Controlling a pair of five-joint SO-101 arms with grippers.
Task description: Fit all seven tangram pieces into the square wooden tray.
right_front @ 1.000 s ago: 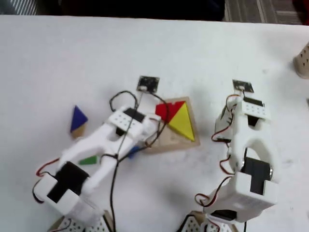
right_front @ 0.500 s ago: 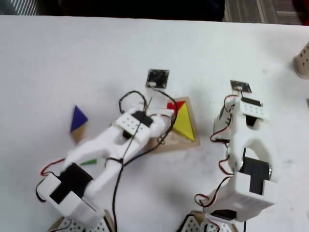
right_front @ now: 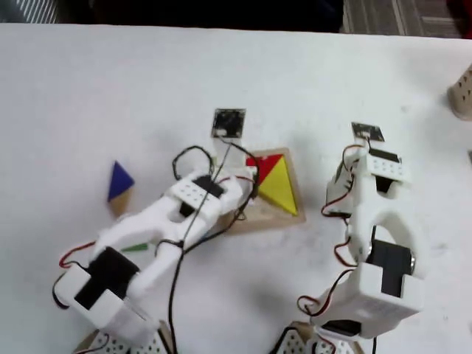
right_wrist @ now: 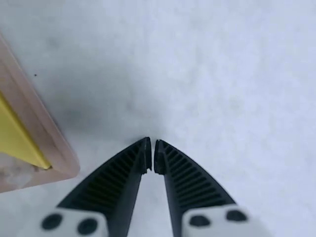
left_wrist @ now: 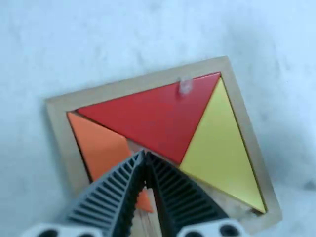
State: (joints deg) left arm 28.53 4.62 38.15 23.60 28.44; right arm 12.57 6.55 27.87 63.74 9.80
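Left wrist view: red triangle [left_wrist: 148,116], yellow triangle [left_wrist: 219,143] and orange piece [left_wrist: 98,145] are in the square wooden tray [left_wrist: 138,82]. Blue triangle [right_front: 119,179] and green piece [right_front: 135,248] are loose at the high view's left. Left gripper [left_wrist: 145,158] and right gripper [right_wrist: 152,148] are closed, empty.

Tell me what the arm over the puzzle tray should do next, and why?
Probably lift the left gripper off the tray and swing toward the blue triangle on the table. Its fingers are shut on nothing above the orange piece, which lies in the tray with the red piece and the yellow piece. The blue triangle and a green piece wait outside it.
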